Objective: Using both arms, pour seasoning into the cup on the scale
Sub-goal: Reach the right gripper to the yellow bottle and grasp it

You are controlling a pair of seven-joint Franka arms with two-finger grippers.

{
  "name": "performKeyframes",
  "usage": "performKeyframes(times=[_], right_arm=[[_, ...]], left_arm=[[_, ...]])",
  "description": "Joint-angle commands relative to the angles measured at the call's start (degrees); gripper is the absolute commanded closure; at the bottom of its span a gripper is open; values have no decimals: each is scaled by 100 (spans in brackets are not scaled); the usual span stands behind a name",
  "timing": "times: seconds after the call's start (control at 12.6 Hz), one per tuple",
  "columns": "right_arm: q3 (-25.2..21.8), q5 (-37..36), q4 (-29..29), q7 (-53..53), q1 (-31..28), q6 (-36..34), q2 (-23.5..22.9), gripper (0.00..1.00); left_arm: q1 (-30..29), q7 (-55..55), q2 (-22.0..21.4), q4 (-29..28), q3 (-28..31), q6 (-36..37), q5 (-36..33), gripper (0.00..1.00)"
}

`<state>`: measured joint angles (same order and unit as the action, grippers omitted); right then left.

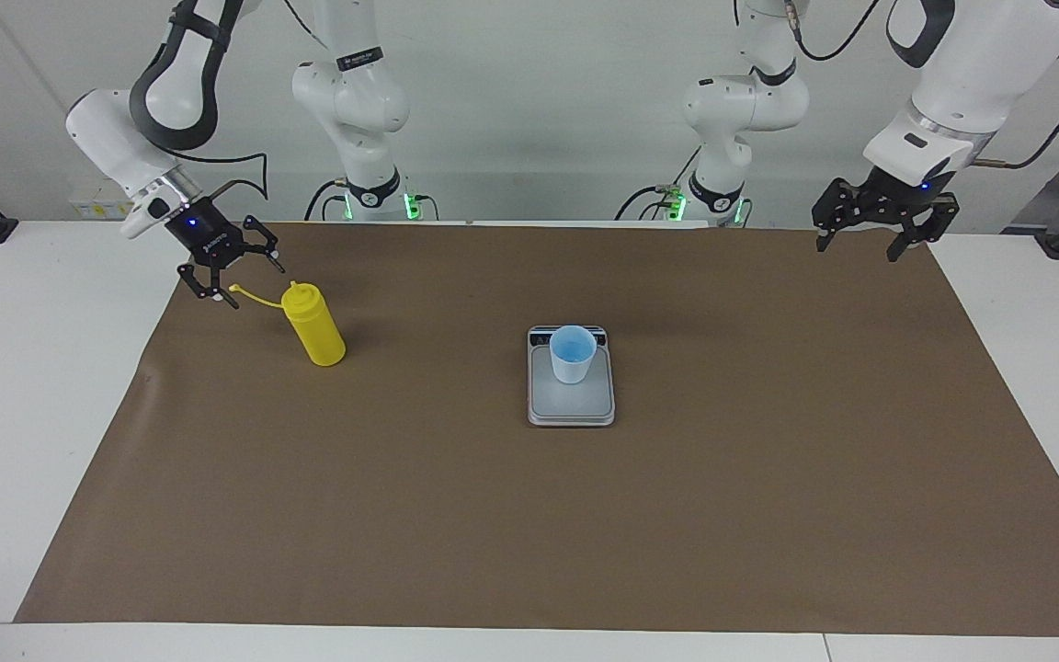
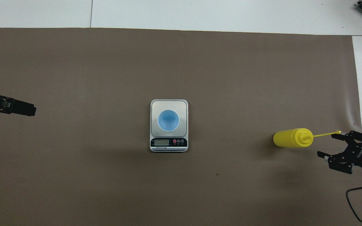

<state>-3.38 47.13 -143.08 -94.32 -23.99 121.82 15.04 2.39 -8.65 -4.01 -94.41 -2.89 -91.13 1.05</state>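
Overhead view: scale (image 2: 169,106) display strip's small print unreadable.

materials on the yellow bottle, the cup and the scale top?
Bottle: looks like soft plastic, matte opaque yellow, thin moulded cap strap. Cup: probably thin plastic, smooth, pale outside, brighter blue inside. Scale: plate looks like brushed metal, silver-grey sheen, though coated plastic is possible; glossy dark display strip.
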Motion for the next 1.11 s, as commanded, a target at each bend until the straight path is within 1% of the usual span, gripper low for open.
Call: performKeyframes(times=[0.0, 0.08, 0.16, 0.24, 0.32, 0.47, 0.63, 0.71, 0.79, 0.95, 1.03], right_arm=[[48, 734, -79, -1103, -158, 79, -378, 0], [48, 963, -97, -1349, -158, 1, -527, 0], [48, 1174, -123, -1596, -167, -52, -659, 0], [48, 1324, -141, -1903, -167, -105, -782, 0], [57, 1430, -150, -2054, -141, -114, -827, 0], [66, 1466, -158, -2064, -71, -316, -915, 0], [66, 1684, -167, -2064, 131, -308, -933, 0], [66, 1712, -167, -2064, 132, -334, -1002, 0], [66, 1782, -167, -2151, 158, -343, -1081, 0], [66, 2158, -158, -2502, 246, -343, -1283, 0], [75, 2308, -141, -2599, 255, -386, -1519, 0]], left_arm=[[-63, -14, -12, 160, -53, 184, -35, 0], [-89, -14, -3, 177, -71, 236, -43, 0], [-307, -14, 6, 177, -149, 271, -35, 0], [-683, -14, -12, 177, -533, 245, -26, 0], [-843, -14, -3, 177, -798, 254, -52, 0], [-827, -5, -29, 160, -792, 280, -61, 0], [-810, -5, -56, 99, -774, 376, -70, 0], [-714, -14, -99, 20, -661, 342, -70, 0], [-548, -6, -108, 10, -477, 307, -70, 0], [-634, -14, -117, 19, -484, 315, -79, 0], [-643, -23, -117, 19, -484, 324, -79, 0]])
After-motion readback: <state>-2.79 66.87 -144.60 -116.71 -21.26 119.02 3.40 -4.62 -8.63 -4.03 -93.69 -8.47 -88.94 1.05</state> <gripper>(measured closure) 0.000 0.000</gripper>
